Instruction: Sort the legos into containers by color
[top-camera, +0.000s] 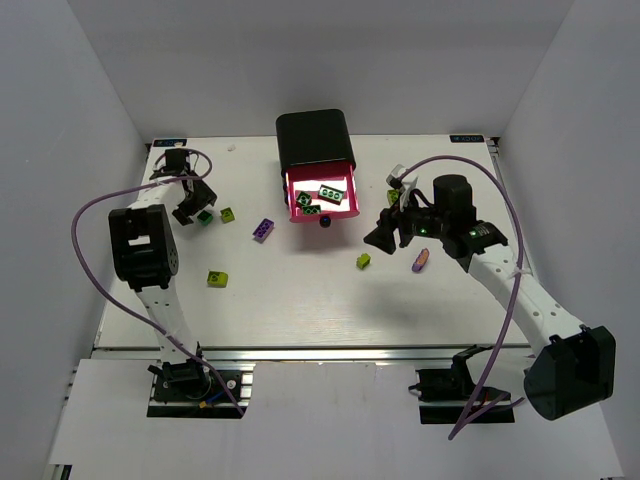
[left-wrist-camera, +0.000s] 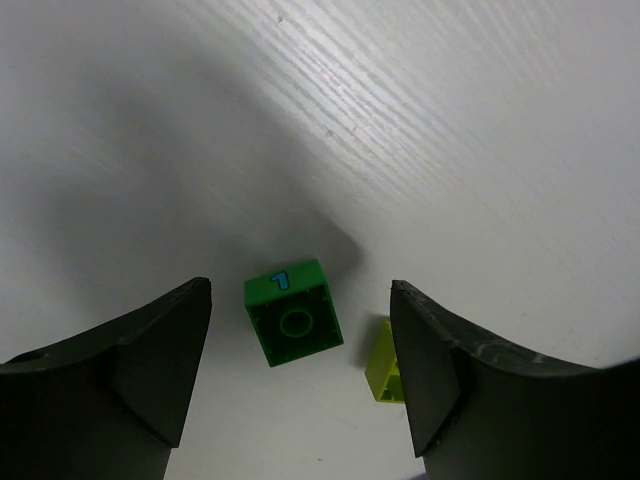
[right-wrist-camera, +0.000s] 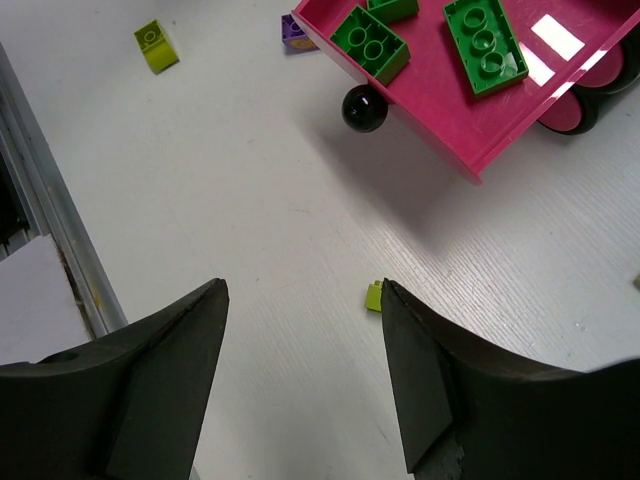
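White tabletop (left-wrist-camera: 450, 120) beneath us: our left gripper (left-wrist-camera: 300, 295), spread wide and empty, straddles the green square brick (left-wrist-camera: 293, 323), nearly centred.

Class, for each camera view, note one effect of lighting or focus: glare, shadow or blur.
Top external: the open drawer glows overexposed pink. Left wrist: soft shadow darkens the table at left, glare streaks its grain at top; the green brick is sharp. Right wrist: a white glare patch lies on the drawer floor.
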